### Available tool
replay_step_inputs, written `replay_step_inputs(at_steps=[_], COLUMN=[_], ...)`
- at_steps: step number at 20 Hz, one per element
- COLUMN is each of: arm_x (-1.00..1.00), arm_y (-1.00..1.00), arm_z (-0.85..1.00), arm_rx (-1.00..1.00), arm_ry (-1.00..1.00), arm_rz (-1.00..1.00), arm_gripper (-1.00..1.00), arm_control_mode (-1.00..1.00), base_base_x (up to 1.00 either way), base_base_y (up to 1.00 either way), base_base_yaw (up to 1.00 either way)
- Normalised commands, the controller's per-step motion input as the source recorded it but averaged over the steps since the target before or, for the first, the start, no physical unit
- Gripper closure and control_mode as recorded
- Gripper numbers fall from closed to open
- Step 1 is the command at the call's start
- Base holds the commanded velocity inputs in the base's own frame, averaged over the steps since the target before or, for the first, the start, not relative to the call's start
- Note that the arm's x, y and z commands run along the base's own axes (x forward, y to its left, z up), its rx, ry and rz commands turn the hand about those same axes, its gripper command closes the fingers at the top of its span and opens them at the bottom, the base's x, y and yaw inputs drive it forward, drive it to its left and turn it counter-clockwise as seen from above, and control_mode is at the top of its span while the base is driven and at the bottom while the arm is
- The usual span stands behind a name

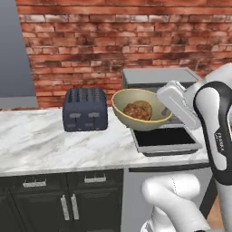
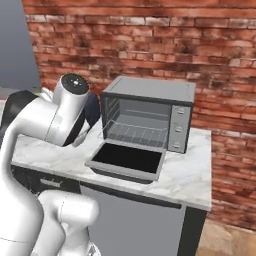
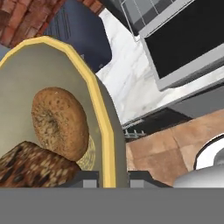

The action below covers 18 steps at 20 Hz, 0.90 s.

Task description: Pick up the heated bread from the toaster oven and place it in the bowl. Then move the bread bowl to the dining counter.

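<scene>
**Carrying the loaded bowl by its rim**

Pinching the bowl (image 3: 65, 70) at its rim, our pincer (image 3: 111, 177) holds it lifted and tilted beside the toaster oven (image 2: 150, 120). The heated bread (image 3: 30, 164) sits just above the fingertips, touching a doughnut (image 3: 59, 122). We judge the bowl stiff, smooth and off-balance from this edge hold; loose contents could slide.

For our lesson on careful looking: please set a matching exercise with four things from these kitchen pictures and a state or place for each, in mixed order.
Things:
1. bowl
2. toaster oven
3. bread
4. toaster

States or places:
A. standing on the marble counter, left of the oven
B. door dropped open, rack bare
C. lying in the bowl beside a doughnut
D. lifted and tilted, rim between the gripper fingers

Pairs: 1-D, 2-B, 3-C, 4-A
</scene>
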Motion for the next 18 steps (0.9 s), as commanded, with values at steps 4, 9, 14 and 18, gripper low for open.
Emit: replay_step_inputs(at_steps=[4,9,14,18], arm_x=[0.0,0.0,0.0,0.0], arm_y=[0.0,0.0,0.0,0.0], arm_z=[0.0,0.0,0.0,0.0], arm_rx=[0.0,0.0,0.0,0.0], arm_ry=[0.0,0.0,0.0,0.0], arm_rz=[0.0,0.0,0.0,0.0], arm_gripper=[1.0,1.0,1.0,1.0], arm_control_mode=[1.0,1.0,1.0,1.0], base_base_x=[-0.74,-0.17,-0.02,0.2], base_base_y=[0.07,0.38,0.78,1.0], base_base_yaw=[0.86,0.99,0.87,0.62])
